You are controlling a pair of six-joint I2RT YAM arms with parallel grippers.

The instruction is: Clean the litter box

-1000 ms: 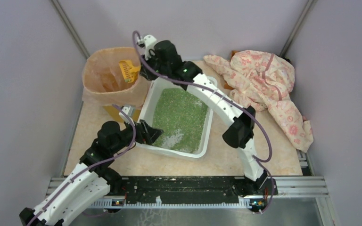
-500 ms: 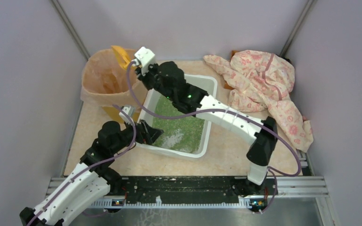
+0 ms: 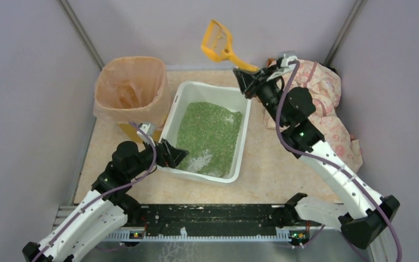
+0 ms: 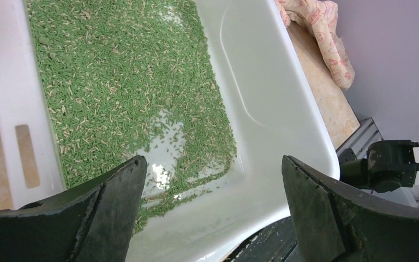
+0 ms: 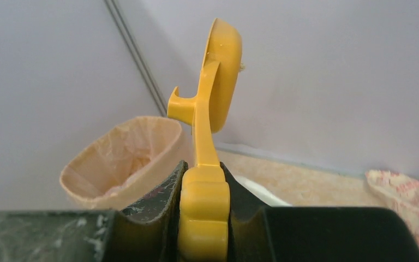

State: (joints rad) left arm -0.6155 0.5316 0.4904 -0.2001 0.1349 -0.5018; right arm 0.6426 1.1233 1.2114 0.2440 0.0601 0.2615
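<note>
The white litter box (image 3: 170, 112) sits mid-table with green litter (image 3: 210, 131) inside; a bare patch shows near its front. It fills the left wrist view (image 4: 283, 103). My left gripper (image 3: 170, 154) is open at the box's front left corner, its jaws standing wide apart over the near rim (image 4: 213, 218). My right gripper (image 3: 247, 83) is shut on the handle of the orange-yellow scoop (image 3: 218, 42), held high beyond the box's far right corner. In the right wrist view the scoop (image 5: 218, 71) stands upright between the jaws, and its head looks empty.
A bin lined with a peach bag (image 3: 131, 87) stands left of the box, also in the right wrist view (image 5: 125, 158). A pink floral cloth (image 3: 311, 98) lies at the back right. Walls close in on three sides. The black rail (image 3: 213, 218) runs along the near edge.
My right arm has swung the scoop from over the bin rightward and up, to beyond the box's far right corner. The left arm has not moved.
</note>
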